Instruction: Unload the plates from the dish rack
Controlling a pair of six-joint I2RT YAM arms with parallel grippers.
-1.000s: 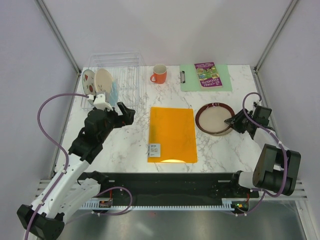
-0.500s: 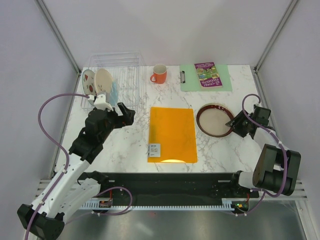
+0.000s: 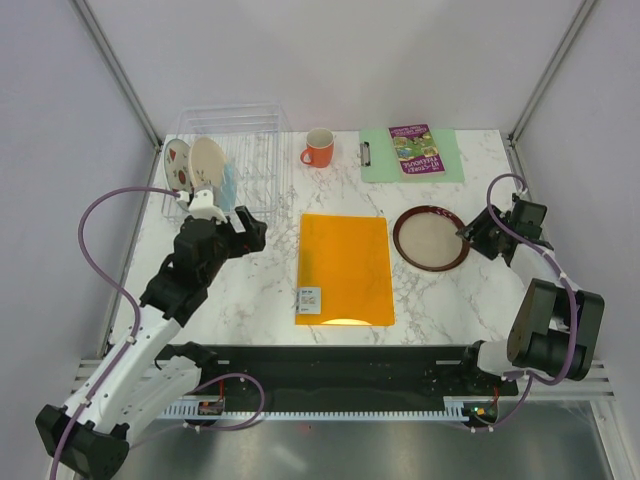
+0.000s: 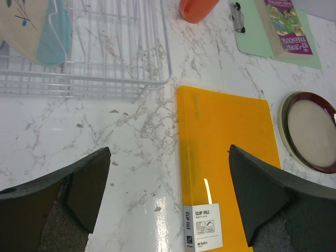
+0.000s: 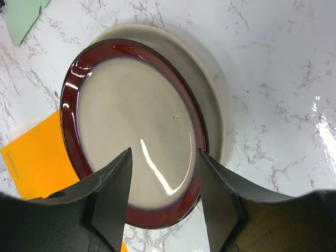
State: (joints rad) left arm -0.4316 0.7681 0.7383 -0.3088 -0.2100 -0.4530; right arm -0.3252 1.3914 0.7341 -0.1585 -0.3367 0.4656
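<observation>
Maroon-rim plate (image 5: 131, 131) flat, R jaws spread above it, L jaws spread, rack (image 4: 105, 79) plates (image 4: 29, 26) cropped top-left.

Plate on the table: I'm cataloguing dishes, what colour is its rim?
Maroon, beige centre; the plate shows best in the right wrist view.

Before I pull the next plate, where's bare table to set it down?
Best: the near right corner, bordered by the orange folder, the maroon-rimmed plate and the table edge. Also marble between folder and mug. Crowded left: dish rack and left gripper.
</observation>
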